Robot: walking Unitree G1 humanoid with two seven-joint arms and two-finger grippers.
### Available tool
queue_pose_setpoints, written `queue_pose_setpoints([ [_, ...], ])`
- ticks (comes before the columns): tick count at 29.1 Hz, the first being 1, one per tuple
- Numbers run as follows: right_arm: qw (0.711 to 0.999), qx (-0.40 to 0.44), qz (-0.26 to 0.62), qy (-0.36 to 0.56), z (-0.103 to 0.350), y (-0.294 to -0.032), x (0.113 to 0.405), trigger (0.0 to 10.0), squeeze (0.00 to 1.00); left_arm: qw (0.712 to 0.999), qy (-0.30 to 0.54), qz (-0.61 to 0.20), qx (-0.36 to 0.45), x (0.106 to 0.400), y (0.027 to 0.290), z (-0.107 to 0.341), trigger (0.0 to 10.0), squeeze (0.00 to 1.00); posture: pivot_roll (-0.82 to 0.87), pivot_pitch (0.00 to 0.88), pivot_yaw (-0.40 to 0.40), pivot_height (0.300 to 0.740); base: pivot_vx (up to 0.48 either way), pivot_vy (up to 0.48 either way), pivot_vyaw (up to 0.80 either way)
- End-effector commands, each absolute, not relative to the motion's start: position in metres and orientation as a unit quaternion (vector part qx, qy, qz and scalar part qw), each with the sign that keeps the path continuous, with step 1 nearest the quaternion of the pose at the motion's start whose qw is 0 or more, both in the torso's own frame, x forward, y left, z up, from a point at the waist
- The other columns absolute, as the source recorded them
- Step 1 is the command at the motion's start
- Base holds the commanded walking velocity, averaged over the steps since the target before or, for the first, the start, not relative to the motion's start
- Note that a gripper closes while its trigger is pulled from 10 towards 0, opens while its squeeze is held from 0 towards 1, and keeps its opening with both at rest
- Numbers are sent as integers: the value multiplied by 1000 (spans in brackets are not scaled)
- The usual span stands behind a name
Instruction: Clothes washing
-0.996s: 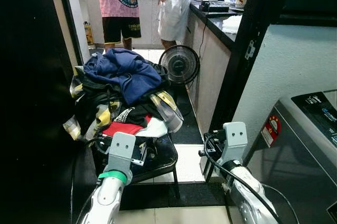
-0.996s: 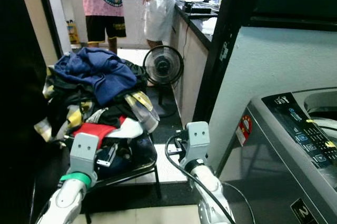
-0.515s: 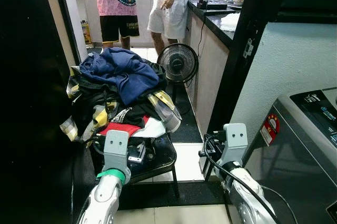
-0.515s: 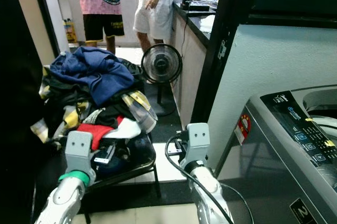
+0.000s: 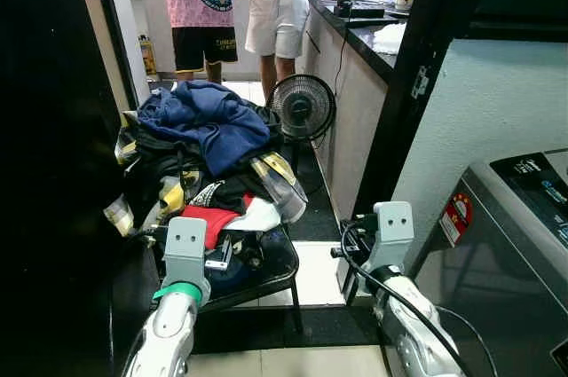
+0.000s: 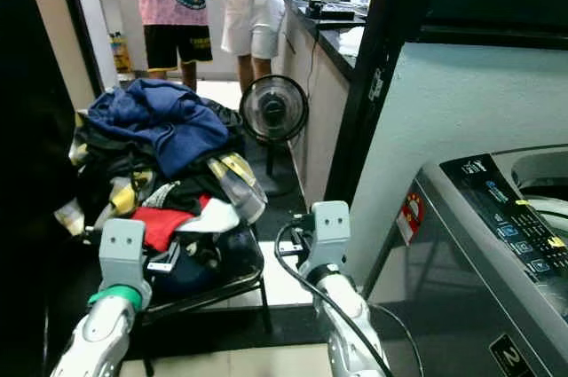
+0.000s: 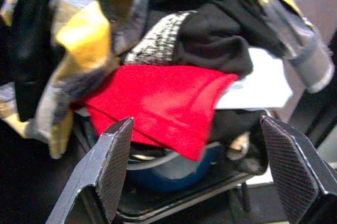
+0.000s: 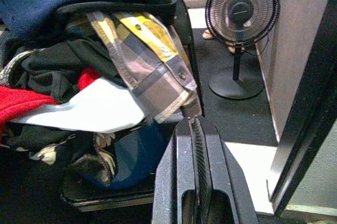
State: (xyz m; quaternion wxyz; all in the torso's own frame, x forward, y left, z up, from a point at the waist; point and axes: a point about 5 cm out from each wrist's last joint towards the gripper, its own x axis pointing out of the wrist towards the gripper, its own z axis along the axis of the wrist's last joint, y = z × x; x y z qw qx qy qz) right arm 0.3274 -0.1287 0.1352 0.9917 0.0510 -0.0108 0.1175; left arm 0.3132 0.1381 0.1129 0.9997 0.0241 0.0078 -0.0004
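Note:
A heap of clothes [image 5: 200, 160] lies on a black chair [image 5: 275, 278], with a navy garment [image 5: 209, 120] on top and a red garment [image 7: 158, 103] low at the front. My left gripper [image 7: 205, 166] is open, its two fingers spread wide just short of the red garment and touching nothing. My right gripper [image 8: 195, 124] is shut and empty, held to the right of the chair beside a plaid shirt [image 8: 147, 71]. The grey washing machine [image 6: 497, 226] stands at my right.
A small black floor fan [image 5: 303, 107] stands behind the chair. Two people [image 5: 200, 4] stand at the far end by a dark kitchen counter [image 5: 364, 35]. A black panel [image 5: 53, 173] closes off the left side. A dark mat [image 5: 293, 328] lies under the chair.
My left arm has shifted left and slightly up in front of the chair. The person in white shorts has stepped left. My right arm has barely moved.

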Motion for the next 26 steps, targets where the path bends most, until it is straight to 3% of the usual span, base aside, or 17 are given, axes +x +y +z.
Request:
queue_pose_setpoints([
  [1,992,54,116,-6,132,-131,326,10000,0,999,22,-6,35,312,135,106,10000,0,-32,10,13,740,0,0,0],
  [10,993,58,105,-18,135,-138,326,10000,0,998,12,-22,65,310,144,102,10000,0,-46,7,12,740,0,0,0],
  [16,986,89,117,-80,156,-137,328,10000,0,988,-137,53,51,294,161,128,10000,0,-51,6,1,740,0,0,0],
  [22,971,123,129,-158,185,-133,323,10000,0,982,-183,41,35,287,159,153,10000,0,-37,4,-2,740,0,0,0],
  [26,969,33,84,-232,208,-141,318,10000,0,982,-178,36,49,286,156,159,10000,0,-22,4,-11,740,0,0,0],
])
